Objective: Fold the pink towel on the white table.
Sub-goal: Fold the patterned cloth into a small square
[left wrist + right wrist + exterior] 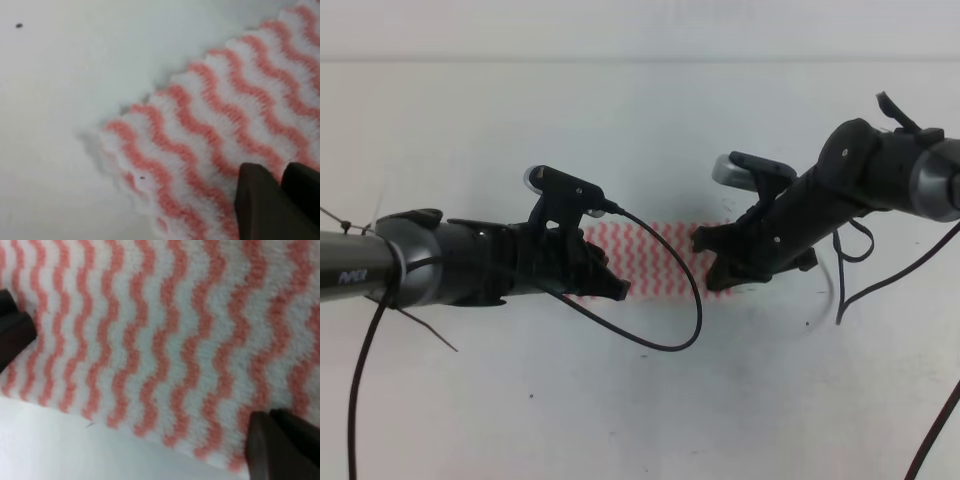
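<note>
On the white worktop [640, 400] the pink towel [655, 255] lies flat between both arms — left fingers [277, 205] pressed together and right fingers [282, 445] apart at opposite towel edges, cloth apparently pinched on the left only. Pale lettering on the left arm is unreadable.

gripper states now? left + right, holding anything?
Left gripper: fingers together on the pink towel, left end; looks shut on it.
Right gripper: fingers apart on the towel's right end; looks open.
</note>
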